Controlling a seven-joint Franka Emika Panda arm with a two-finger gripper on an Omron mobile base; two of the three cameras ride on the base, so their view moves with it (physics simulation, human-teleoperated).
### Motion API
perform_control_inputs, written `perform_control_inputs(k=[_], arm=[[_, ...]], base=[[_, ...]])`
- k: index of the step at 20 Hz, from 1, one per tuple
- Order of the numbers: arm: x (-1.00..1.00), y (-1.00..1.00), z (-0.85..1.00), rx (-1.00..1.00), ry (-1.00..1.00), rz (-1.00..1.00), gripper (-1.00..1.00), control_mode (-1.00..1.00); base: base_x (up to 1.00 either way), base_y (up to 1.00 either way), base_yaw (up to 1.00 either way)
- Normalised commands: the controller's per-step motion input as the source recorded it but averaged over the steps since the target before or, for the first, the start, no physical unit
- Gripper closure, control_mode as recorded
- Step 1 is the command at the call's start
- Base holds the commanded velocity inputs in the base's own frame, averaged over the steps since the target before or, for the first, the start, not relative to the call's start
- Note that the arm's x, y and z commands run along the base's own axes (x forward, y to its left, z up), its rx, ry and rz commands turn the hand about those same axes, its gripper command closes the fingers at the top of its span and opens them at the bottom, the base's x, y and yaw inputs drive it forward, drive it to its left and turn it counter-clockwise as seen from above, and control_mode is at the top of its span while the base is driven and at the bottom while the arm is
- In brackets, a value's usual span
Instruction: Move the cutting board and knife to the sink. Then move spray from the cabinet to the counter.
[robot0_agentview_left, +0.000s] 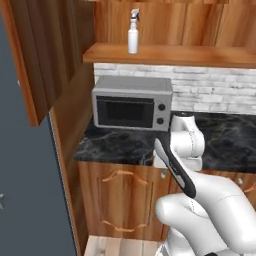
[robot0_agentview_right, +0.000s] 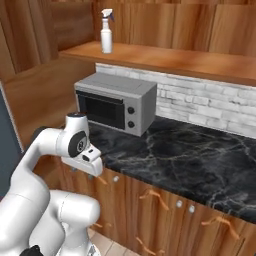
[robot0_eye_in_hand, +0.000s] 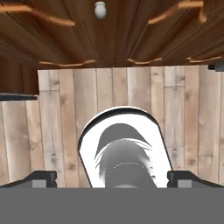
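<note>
The white spray (robot0_agentview_left: 133, 33) (robot0_agentview_right: 106, 31) with its grey-blue nozzle stands upright on the open wooden cabinet shelf (robot0_agentview_left: 170, 54) (robot0_agentview_right: 165, 59), above the microwave. My gripper (robot0_eye_in_hand: 112, 178) is open, its dark fingertips (robot0_eye_in_hand: 43, 178) spread wide with nothing between them. It points down at the plank floor in front of the lower cupboards, far below the spray. The arm is folded close to the base. The black marble counter (robot0_agentview_left: 227, 137) (robot0_agentview_right: 190, 155) stretches to the right of the microwave. The cutting board and the knife are out of view.
A grey microwave (robot0_agentview_left: 132, 102) (robot0_agentview_right: 115, 102) sits at the counter's left end under the shelf. A tall wooden side panel (robot0_agentview_left: 30, 60) stands to the left. Lower cupboard doors (robot0_eye_in_hand: 113, 39) with curved handles face my hand above the pale plank floor (robot0_eye_in_hand: 57, 122).
</note>
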Motion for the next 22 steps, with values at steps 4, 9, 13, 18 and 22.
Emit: perform_control_inputs(k=[4, 9, 13, 18, 22], arm=[[0.00, 0.00, 0.00, 0.00, 0.00, 0.00, -1.00, 1.00], [0.00, 0.00, 0.00, 0.00, 0.00, 0.00, -1.00, 1.00], [0.00, 0.00, 0.00, 0.00, 0.00, 0.00, -1.00, 1.00], [0.00, 0.00, 0.00, 0.00, 0.00, 0.00, -1.00, 1.00], [0.00, 0.00, 0.00, 0.00, 0.00, 0.00, -1.00, 1.00]], base=[[0.55, 0.48, -0.34], [0.60, 0.39, -0.13], [0.60, 0.16, -0.05], [0.45, 0.00, 0.00], [0.42, 0.06, 0.00]])
